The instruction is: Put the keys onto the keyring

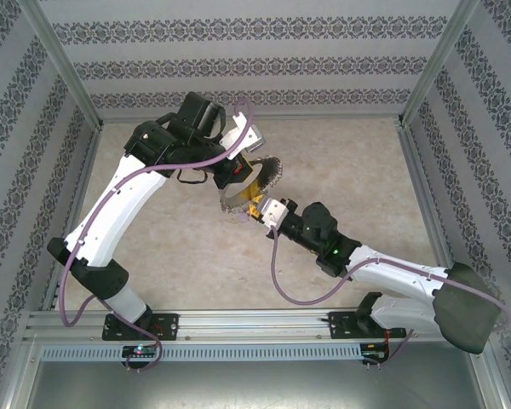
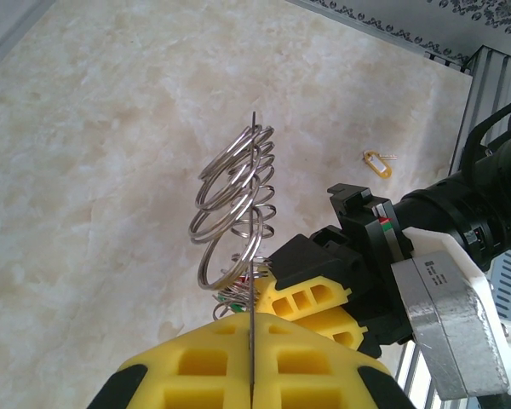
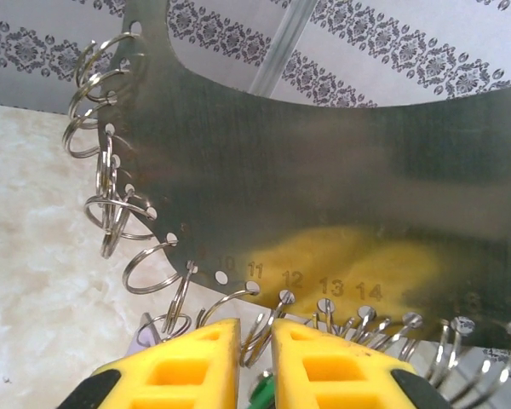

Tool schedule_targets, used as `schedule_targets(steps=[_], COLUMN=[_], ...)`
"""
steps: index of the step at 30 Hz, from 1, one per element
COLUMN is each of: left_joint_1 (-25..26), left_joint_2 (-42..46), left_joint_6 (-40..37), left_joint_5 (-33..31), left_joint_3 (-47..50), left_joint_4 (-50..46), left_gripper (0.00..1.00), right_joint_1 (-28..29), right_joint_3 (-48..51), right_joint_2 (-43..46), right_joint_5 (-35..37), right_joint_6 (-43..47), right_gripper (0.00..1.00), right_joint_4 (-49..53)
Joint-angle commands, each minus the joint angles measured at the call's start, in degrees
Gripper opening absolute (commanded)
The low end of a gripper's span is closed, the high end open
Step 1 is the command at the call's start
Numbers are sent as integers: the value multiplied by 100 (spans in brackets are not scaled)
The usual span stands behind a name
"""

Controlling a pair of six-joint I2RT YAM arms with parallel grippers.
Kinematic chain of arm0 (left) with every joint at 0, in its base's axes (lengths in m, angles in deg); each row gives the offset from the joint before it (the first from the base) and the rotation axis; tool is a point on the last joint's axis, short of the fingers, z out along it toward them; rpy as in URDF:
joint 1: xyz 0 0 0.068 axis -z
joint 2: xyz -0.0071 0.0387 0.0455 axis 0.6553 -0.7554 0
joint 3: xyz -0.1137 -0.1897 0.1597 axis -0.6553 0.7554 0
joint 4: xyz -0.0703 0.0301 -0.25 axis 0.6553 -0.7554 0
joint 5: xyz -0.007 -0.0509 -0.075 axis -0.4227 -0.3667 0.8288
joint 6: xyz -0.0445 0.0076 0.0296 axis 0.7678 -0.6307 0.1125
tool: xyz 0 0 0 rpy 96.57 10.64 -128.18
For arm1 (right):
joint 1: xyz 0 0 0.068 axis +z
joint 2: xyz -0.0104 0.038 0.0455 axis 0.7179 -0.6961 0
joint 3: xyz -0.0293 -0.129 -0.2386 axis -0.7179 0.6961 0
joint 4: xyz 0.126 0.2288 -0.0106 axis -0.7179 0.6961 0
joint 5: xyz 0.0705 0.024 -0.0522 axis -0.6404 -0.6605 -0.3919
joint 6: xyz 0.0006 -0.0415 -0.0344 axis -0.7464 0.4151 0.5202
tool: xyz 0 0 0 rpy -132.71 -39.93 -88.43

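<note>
Two grippers at the keyring point(image 3: 324, 170).
Left gripper point(image 2: 251, 341) clamped its thin edge; right gripper point(image 3: 256, 345) kept jaws narrowly apart under its rim, grip not clear.

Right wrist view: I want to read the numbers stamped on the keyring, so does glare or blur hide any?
Right wrist view: the keyring is legible from 11 to 14; further right a yellow reflection and soft focus smear the digits. Left wrist view: the keyring stands edge-on, just a thin line.

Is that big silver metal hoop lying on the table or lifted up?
Lifted: the left gripper clamps the silver metal hoop by its edge above the table.
</note>
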Motion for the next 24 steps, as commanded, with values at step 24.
schedule_targets(steps=[24], left_joint_1=[108], left_joint_2=[278], left_joint_6=[158], left_joint_5=[217], left_joint_3=[99], left_joint_4=[155], left_gripper=[0], right_joint_1=[110], right_joint_3=[-99], right_joint_2=[-273], right_joint_5=[582], right_joint_6=[-190], right_gripper=[19], right_joint_4=[-653])
